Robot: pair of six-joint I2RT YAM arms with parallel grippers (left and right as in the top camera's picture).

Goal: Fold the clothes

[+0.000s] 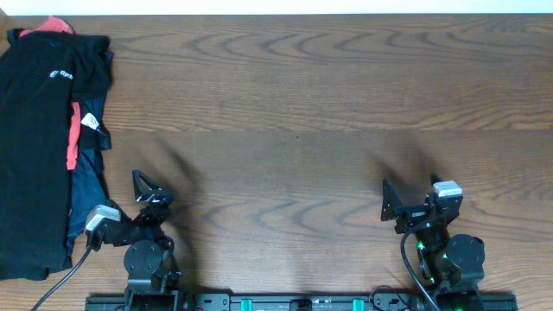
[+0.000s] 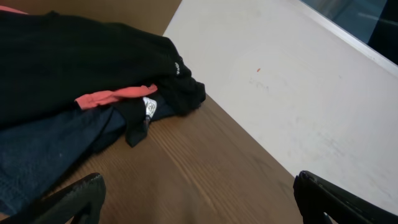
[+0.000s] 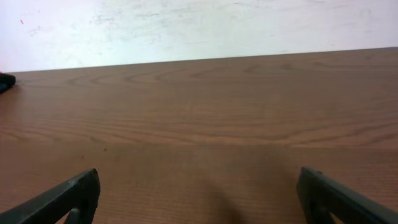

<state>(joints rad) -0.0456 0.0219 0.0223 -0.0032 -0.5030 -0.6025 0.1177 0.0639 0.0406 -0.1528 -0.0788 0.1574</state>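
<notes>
The clothes lie in a pile at the table's far left. A black shirt (image 1: 34, 130) with a small white logo is on top, an orange-red garment (image 1: 74, 138) shows as a strip, and a navy garment (image 1: 86, 186) lies under them. The left wrist view shows the black shirt (image 2: 74, 68), the orange-red strip (image 2: 112, 96) and the navy fabric (image 2: 43, 149). My left gripper (image 1: 147, 192) (image 2: 199, 196) is open and empty, just right of the pile. My right gripper (image 1: 406, 200) (image 3: 199, 193) is open and empty over bare wood.
The wooden table (image 1: 311, 112) runs across the view. A white wall or floor (image 2: 280, 81) lies beyond its far edge. Both arm bases (image 1: 147, 259) (image 1: 454, 259) sit at the near edge.
</notes>
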